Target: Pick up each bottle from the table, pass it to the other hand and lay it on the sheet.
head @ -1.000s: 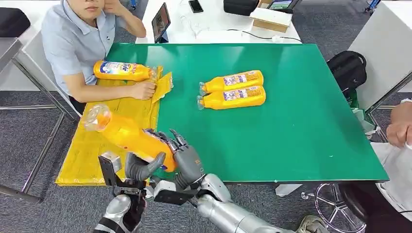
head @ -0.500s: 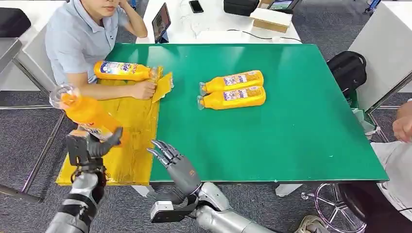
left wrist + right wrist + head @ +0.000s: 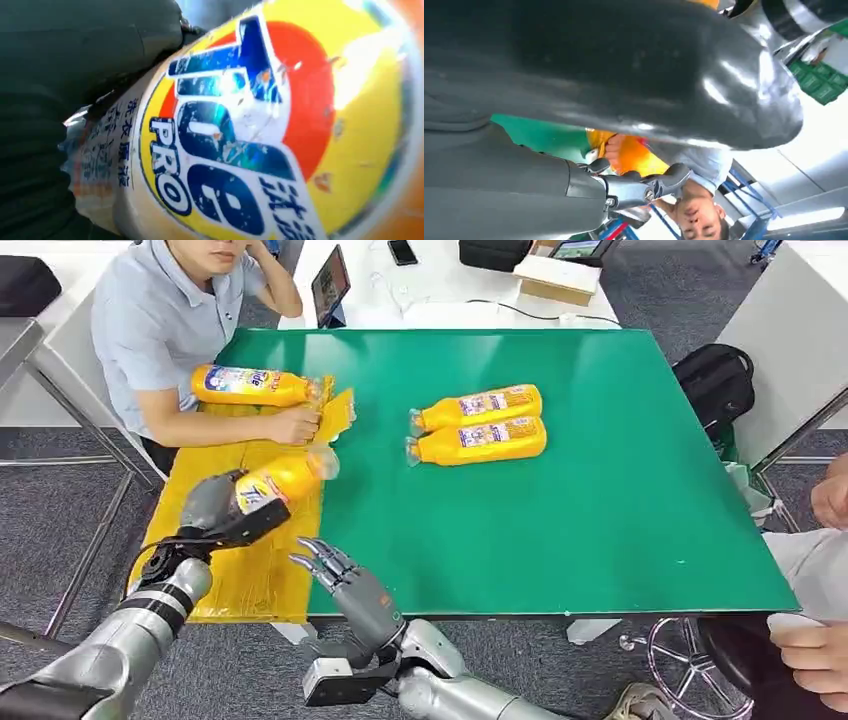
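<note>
Left hand (image 3: 215, 505) grips an orange bottle (image 3: 283, 478), fingers wrapped round its body, holding it over the yellow sheet (image 3: 215, 585). Right hand (image 3: 350, 590) holds nothing, fingers spread, at the green tabletop (image 3: 600, 500) edge beside the sheet. Two more bottles (image 3: 478, 425) lie on the tabletop, well apart from the sheet.

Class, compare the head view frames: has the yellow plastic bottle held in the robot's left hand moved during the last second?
Yes. The yellow plastic bottle in the left hand swung out past the yellow sheet's outer edge, then back above it, neck now toward the green table.
</note>
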`<state>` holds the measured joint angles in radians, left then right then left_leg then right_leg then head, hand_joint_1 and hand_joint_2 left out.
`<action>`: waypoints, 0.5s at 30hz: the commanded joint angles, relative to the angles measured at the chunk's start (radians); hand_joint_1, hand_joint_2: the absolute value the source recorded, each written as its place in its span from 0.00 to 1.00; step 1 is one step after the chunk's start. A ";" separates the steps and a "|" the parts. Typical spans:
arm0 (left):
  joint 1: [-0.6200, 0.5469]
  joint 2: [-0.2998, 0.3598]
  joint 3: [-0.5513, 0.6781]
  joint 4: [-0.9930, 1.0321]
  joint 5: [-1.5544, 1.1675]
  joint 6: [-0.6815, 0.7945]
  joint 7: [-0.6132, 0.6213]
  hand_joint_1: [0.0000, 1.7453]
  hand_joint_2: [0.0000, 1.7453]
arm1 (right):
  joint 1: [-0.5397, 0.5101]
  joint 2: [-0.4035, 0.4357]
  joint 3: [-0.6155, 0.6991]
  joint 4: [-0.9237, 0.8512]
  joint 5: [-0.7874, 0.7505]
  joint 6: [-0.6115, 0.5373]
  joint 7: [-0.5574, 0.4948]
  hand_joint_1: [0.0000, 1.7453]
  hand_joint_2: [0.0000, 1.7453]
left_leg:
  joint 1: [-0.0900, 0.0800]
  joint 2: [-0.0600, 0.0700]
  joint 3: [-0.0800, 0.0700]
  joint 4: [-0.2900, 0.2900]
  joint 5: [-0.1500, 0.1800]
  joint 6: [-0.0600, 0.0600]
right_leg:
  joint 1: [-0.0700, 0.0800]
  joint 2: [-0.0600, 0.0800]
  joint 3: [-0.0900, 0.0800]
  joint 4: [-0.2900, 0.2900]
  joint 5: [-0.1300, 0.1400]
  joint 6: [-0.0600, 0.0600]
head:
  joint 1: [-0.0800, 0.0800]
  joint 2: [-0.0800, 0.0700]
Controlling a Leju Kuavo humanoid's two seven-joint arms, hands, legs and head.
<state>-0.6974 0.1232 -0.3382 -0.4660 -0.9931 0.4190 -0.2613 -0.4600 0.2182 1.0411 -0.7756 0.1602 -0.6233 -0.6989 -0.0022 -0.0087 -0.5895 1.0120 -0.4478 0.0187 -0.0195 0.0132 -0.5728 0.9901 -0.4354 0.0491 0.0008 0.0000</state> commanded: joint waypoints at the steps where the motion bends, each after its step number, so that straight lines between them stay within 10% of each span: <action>1: -0.138 0.054 -0.189 0.209 -0.041 -0.190 0.025 1.00 1.00 | -0.015 -0.055 0.045 -0.042 -0.011 0.026 0.001 0.00 0.00 | 0.000 0.001 0.002 -0.001 0.000 -0.001 | 0.000 0.000 0.003 0.000 0.000 -0.001 | 0.000 0.000; 13: -0.212 0.043 -0.168 0.209 -0.014 -0.299 0.037 1.00 1.00 | 0.001 -0.068 0.033 -0.074 -0.014 0.048 0.001 0.00 0.00 | 0.001 0.001 0.002 0.000 0.001 -0.002 | 0.001 0.000 0.002 0.001 0.000 -0.001 | -0.001 0.000; 15: -0.222 0.048 -0.174 0.206 -0.019 -0.300 0.033 0.71 1.00 | 0.001 -0.066 0.034 -0.076 -0.015 0.055 0.001 0.00 0.00 | 0.002 0.001 0.003 0.001 0.000 -0.002 | 0.002 -0.001 0.003 0.001 0.000 -0.002 | -0.001 0.000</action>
<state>-0.8522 0.1591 -0.4509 -0.3384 -1.0063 0.1316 -0.2277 -0.4444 0.1820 1.0502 -0.8392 0.1488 -0.5821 -0.6988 -0.0020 -0.0079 -0.5876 1.0119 -0.4471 0.0175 -0.0193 0.0137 -0.5717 0.9916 -0.4354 0.0489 0.0000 0.0000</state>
